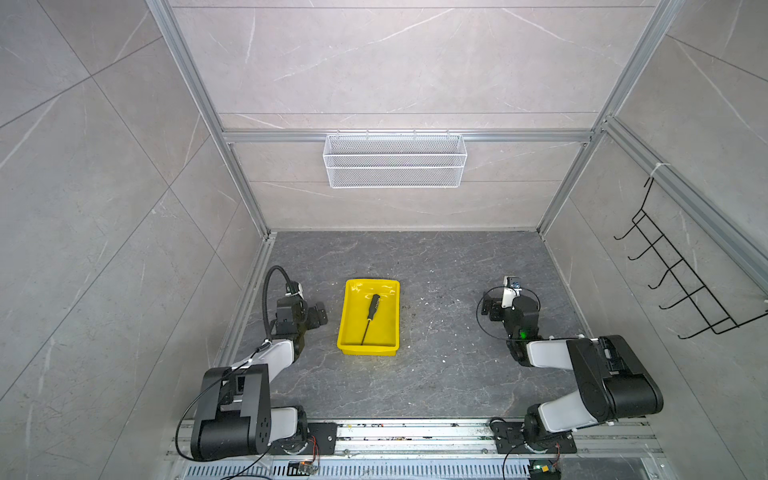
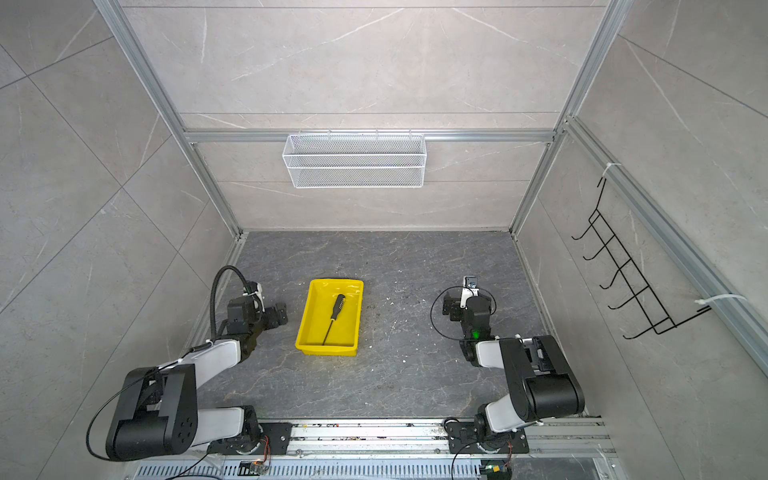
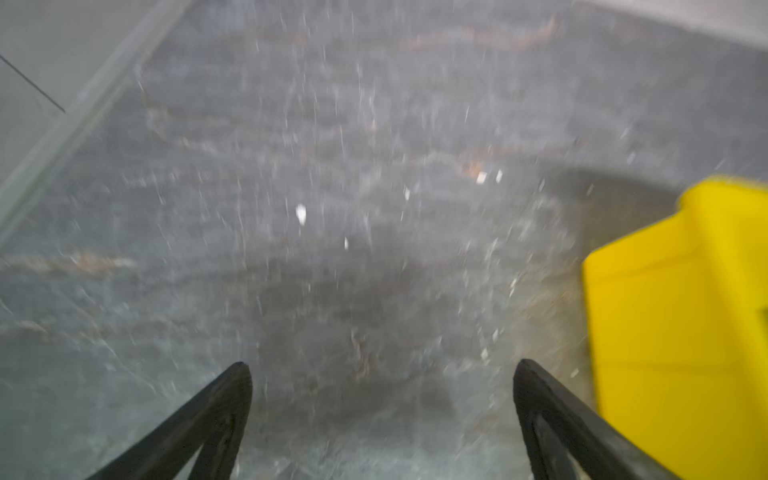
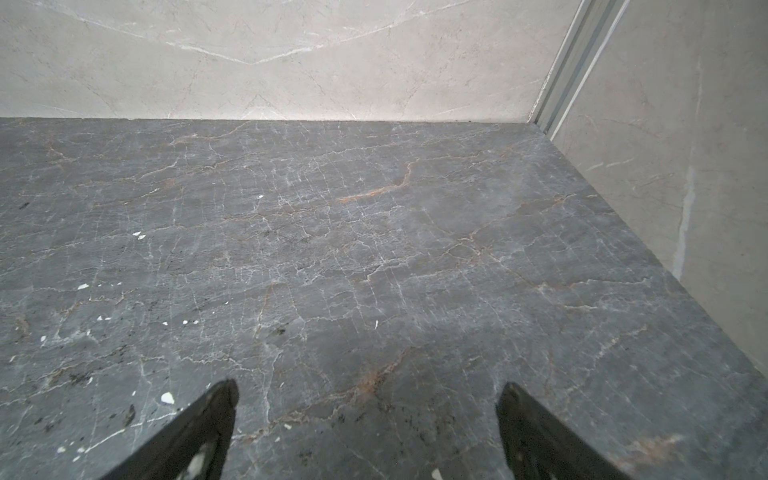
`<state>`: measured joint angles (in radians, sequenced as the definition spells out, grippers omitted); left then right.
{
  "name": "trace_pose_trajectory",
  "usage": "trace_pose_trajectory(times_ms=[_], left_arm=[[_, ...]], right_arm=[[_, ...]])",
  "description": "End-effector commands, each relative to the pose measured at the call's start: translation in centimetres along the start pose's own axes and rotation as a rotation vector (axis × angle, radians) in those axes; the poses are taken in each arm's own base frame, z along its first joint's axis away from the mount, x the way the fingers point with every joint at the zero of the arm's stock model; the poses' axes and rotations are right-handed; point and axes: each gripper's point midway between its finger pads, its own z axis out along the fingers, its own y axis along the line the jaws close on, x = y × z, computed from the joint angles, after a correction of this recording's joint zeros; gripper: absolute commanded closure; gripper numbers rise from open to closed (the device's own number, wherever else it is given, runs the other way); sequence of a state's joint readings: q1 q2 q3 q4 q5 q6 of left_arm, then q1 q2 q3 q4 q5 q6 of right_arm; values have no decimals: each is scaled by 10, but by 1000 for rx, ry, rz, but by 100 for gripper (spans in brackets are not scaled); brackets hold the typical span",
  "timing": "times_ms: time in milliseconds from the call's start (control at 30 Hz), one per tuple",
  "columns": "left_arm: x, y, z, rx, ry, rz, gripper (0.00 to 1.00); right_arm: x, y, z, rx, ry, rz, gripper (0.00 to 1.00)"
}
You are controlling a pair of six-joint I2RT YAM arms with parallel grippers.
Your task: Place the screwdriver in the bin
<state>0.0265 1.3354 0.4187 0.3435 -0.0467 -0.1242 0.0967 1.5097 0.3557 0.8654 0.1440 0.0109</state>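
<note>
Yellow bin [image 1: 388, 328] just beside the wide, empty left claw [image 3: 382, 370] already holds the screwdriver [image 1: 370, 318]; right claw [image 4: 368, 388] equally wide, task looks done.

Wide-spread right gripper [image 4: 368, 388] over marble tabletop [image 4: 374, 249]

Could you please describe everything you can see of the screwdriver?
The screwdriver is slim, with a black handle bearing light markings and a long thin dark shaft that looks like metal. It lies inside the yellow bin, slanted, with its handle toward the far end and its tip by the near wall. Only the bin touches it.
</note>
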Motion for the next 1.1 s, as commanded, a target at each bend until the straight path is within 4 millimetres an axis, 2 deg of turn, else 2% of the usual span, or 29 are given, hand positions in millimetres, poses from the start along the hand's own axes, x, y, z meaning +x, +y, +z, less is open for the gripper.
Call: trace_pose_trajectory(times_ms=[0,67,233,333,367,767,800,867,1067], left_arm=[[-53,6,-2,-51,-193,45,0],[-57,11,1,-85,-200,51,0],[-55,2,2,-30,-270,110,0],[-44,10,12,-69,-284,93,0],[-47,11,13,-72,-304,92,0],[-45,12,13,-74,-286,89,0],[-44,12,13,-75,-285,88,0],[-44,11,13,-73,-283,89,0],[-45,12,12,-73,-287,88,0]], right_arm=[[-2,3,-1,-13,-12,7,0],[-2,3,0,-13,-11,7,1],[-2,3,0,-13,-12,7,1],[-2,3,0,-13,-12,6,0],[-2,3,0,-14,-13,6,1],[-2,3,0,-13,-12,6,1],[-2,4,0,-17,-11,4,0],[-1,22,3,-120,8,-31,1],[-2,22,2,-122,2,-32,1]])
